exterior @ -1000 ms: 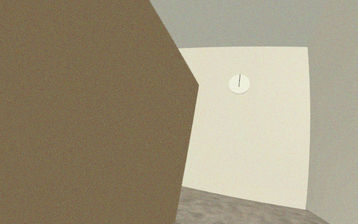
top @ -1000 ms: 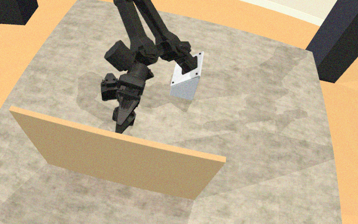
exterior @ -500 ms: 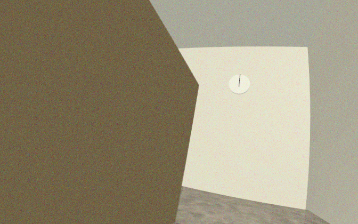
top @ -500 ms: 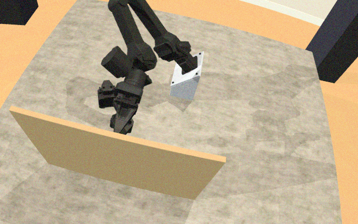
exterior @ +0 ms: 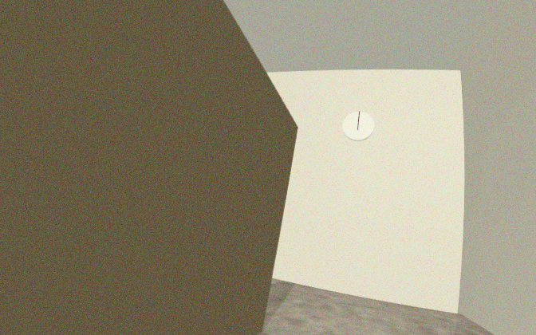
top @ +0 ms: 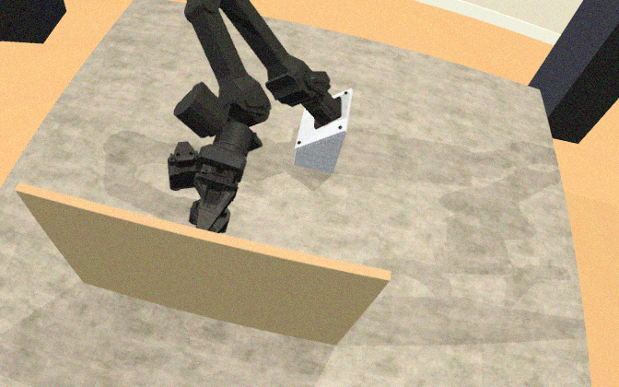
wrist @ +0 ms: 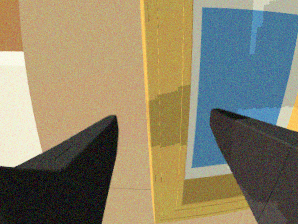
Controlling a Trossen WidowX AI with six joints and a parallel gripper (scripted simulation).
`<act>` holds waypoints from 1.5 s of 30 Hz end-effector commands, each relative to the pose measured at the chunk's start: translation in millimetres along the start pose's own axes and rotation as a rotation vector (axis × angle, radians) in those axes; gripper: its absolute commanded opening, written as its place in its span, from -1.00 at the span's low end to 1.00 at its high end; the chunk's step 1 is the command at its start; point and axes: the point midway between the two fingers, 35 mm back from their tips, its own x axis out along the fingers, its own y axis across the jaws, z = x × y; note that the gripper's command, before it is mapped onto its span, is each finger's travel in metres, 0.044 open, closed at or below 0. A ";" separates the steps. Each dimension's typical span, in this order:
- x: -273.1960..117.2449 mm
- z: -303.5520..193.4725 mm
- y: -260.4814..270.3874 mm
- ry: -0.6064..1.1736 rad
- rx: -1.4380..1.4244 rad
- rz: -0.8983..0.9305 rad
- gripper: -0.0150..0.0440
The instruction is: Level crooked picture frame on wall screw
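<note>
The picture frame [wrist: 167, 65] has a gold border, a pale mat and a blue picture. In the wrist view its left bar runs slightly aslant and its bottom edge rises to the right; its top and right side are mostly cut off. My gripper [top: 216, 228] [wrist: 164, 119] is open and empty. In the wrist view one fingertip is left of the frame's left bar and the other is in front of the picture, with the bar between them and no grip visible. The frame is hidden behind the board in the top and exterior views. The screw and notched strip are not visible.
The upright board [top: 207, 276] [exterior: 139, 159] [wrist: 85, 75] stands across the table [top: 461, 221], directly in front of the gripper. The arm's white and grey base mount [top: 318, 152] is behind. A cream panel [exterior: 379, 219] bears a white disc [exterior: 351, 128] with a dark line.
</note>
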 end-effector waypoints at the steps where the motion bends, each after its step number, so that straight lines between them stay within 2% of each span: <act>1: 0.3 1.0 -0.3 -0.006 0.003 -0.003 0.39; 22: 0.4 1.6 -0.5 -0.006 0.003 -0.003 0.39; 29: 0.4 1.6 -0.5 -0.006 0.003 -0.003 -0.23; 37: 0.4 1.6 -0.5 -0.006 0.003 -0.003 -0.41; 38: 0.4 1.6 -0.5 -0.006 0.003 -0.003 -0.49; 45: 0.4 1.5 -0.4 -0.006 0.003 -0.003 -0.49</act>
